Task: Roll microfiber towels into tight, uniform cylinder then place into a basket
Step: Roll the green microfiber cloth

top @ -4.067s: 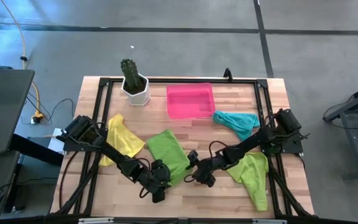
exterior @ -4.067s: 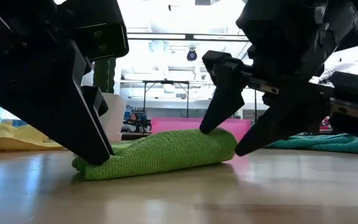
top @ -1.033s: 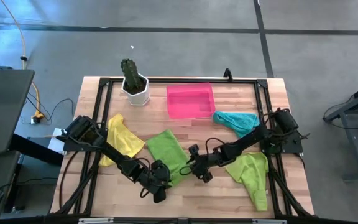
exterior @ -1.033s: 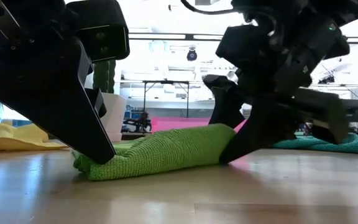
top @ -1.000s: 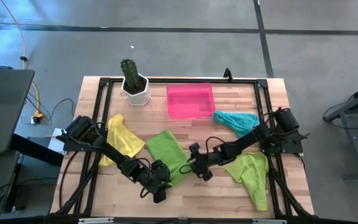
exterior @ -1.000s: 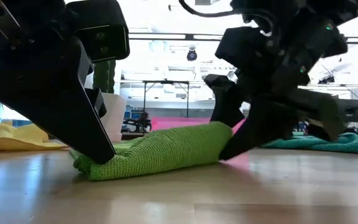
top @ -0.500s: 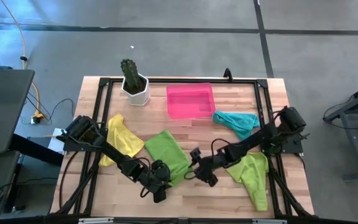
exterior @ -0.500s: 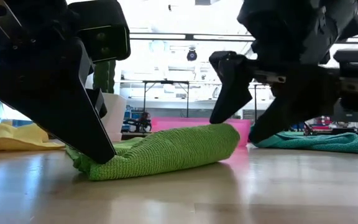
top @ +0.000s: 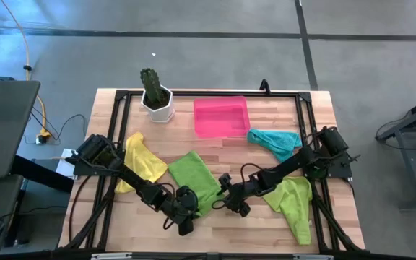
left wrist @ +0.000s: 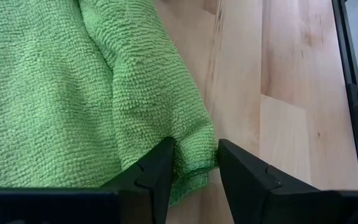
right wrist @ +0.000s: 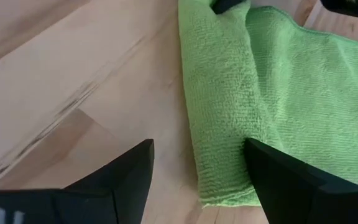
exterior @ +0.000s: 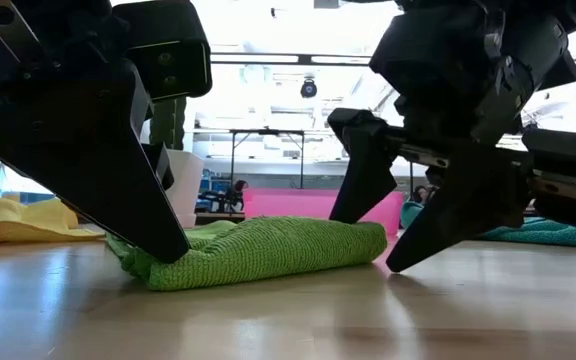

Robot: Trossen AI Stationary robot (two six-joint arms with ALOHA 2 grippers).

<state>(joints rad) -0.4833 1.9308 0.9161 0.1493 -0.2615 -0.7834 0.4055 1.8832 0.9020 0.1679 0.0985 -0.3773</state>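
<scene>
A lime green microfiber towel [top: 193, 179] lies mid-table with its near edge rolled into a thick roll [exterior: 258, 250]. My left gripper [left wrist: 194, 163] is shut on the roll's left end. My right gripper [right wrist: 194, 171] stands open astride the roll's right end [right wrist: 219, 155], one finger behind it and one on the bare wood in front. A yellow towel [top: 141, 160], a teal towel [top: 276, 141] and a second lime green towel [top: 296, 202] lie flat on the table. The pink basket [top: 221, 115] stands at the far middle. My left gripper pinches the left end of the towel's rolled edge [left wrist: 194, 146] between its two fingers [left wrist: 160, 167]. The fingers slant down from the near left and lie across the roll. That end rests on the table. My right gripper is open; I cannot tell whether its fingers [right wrist: 272, 168] touch the towel.
A white pot with a green cactus [top: 156, 97] stands at the far left, beside the basket. A black frame [top: 305, 97] runs round the table's edge. Bare wood [top: 215, 235] lies between the towels and the near edge.
My right gripper has stayed open at the roll's right end, turned a little and now stands wide around that end. The right end still lies on the table. The left end has stayed in my left gripper.
</scene>
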